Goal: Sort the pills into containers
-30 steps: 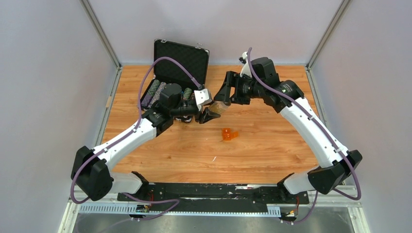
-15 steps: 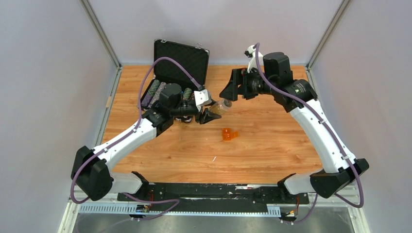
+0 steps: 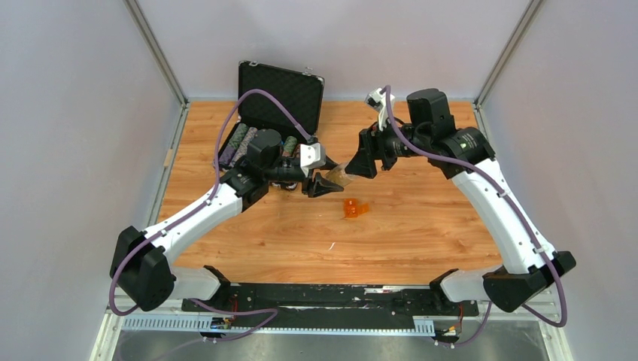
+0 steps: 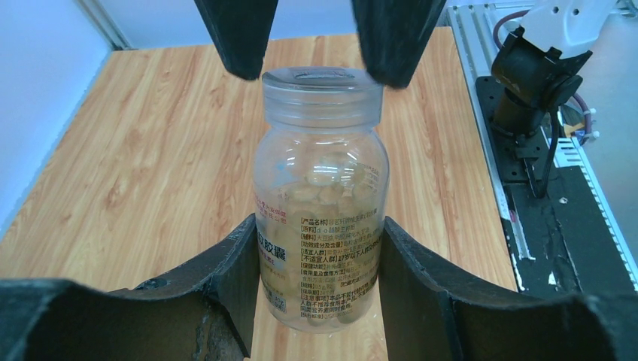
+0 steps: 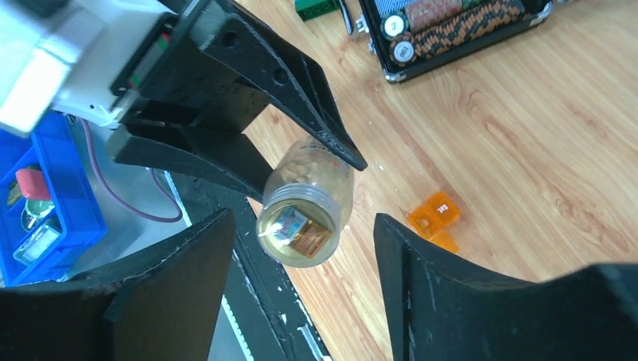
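Cap grasp
Left pincer (image 4: 320, 235) clamps pill bottle (image 4: 320, 188); right pincer (image 5: 301, 224) open astride cap (image 4: 322, 94). Off-centre closure may twist bottle loose.

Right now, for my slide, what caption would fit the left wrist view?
Left gripper holds a clear pill bottle while the open right gripper flanks its cap on both sides.

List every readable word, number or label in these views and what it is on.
"胶囊": large print on the pill bottle label.
Bottle's fine print: too small to read.
White mark on the orange pill box: blurred, unreadable.
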